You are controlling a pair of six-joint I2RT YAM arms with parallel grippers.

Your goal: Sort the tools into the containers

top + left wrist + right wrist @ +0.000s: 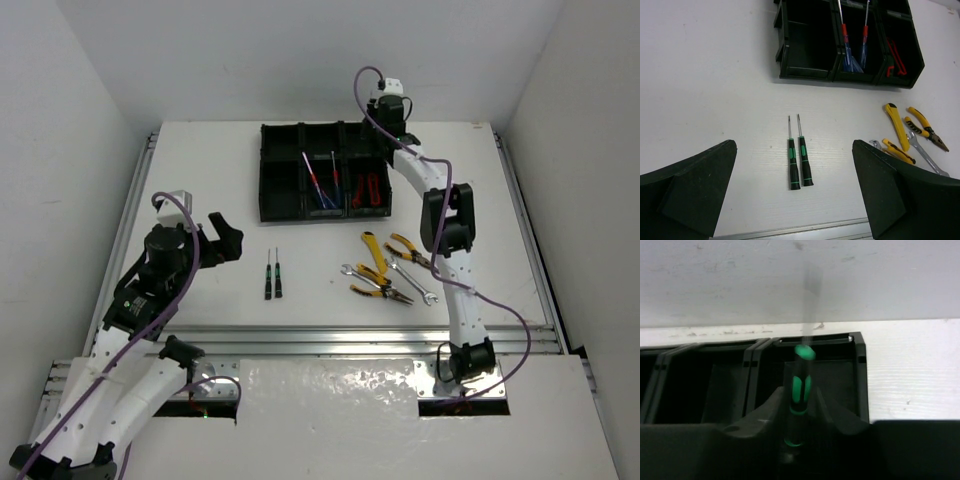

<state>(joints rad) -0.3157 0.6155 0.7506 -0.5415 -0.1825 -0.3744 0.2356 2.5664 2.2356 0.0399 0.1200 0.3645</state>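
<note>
The black organiser tray [268, 172] stands at the far middle of the table. Blue and red screwdrivers [322, 186] lie in its near middle compartment and red-handled cutters [368, 190] in its near right one. My right gripper [800, 396] hangs over the far right compartment [860, 375], shut on a black-green screwdriver [799, 390] that stands upright between its fingers. My left gripper [795, 200] is open and empty, above the table left of two more black-green screwdrivers [799, 160], which also show in the top view [272, 276].
Yellow-handled pliers [374, 250], a second pair [408, 250] and a yellow utility knife [380, 291] lie right of centre with silver wrenches [412, 282] among them. An aluminium rail [350, 335] runs along the near edge. White walls enclose the table.
</note>
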